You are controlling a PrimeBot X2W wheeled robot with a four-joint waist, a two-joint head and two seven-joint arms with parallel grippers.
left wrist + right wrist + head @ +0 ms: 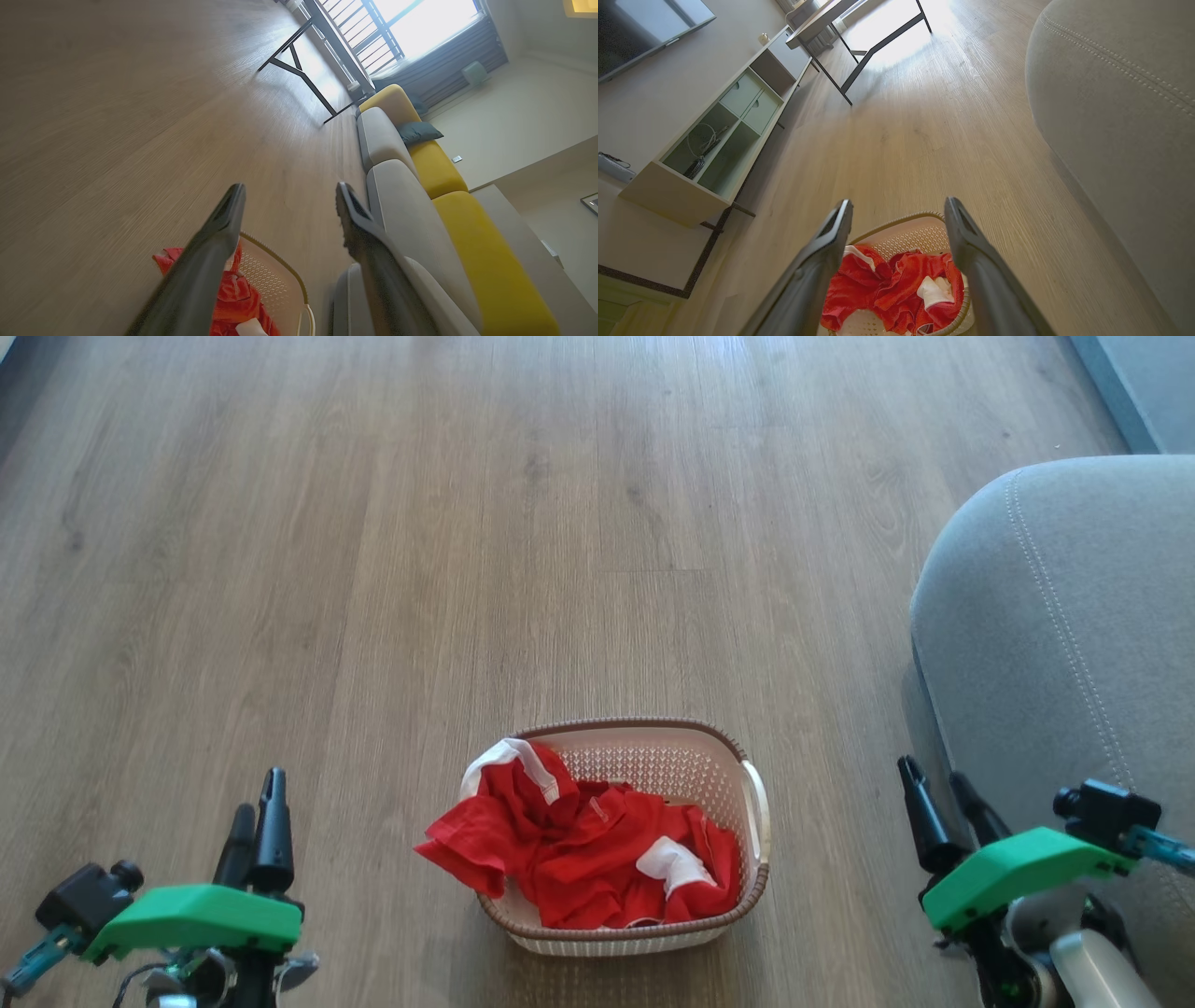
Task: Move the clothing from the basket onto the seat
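Nearest the robot, its two end effectors hang low on either side of the basket [653,765]. The left end effector [260,793] is out to the basket's left and the right end effector [932,773] to its right, both with fingers spread wide and holding nothing.

The clothing [579,849] lies in the basket as a crumpled red heap with white trim showing. It fills the near half, and one flap spills over the basket's left rim above the floor [467,523]. The seat [1074,616] stands well to the right of the basket, its rounded corner towards it.

I'd expect the fabric to be light, soft and limp. It should bunch in a pinch and then hang and swing, and one piece may drag another up with it. The raised fold near the middle of the heap looks the best place to take hold, or the flap over the left rim.

As a heap the clothing points nowhere in particular. Its longer run seems to go across the basket, from the far-left rim to the near-right wall. Going by the handle on its right end, the basket's own long axis appears to lie side to side before the robot.
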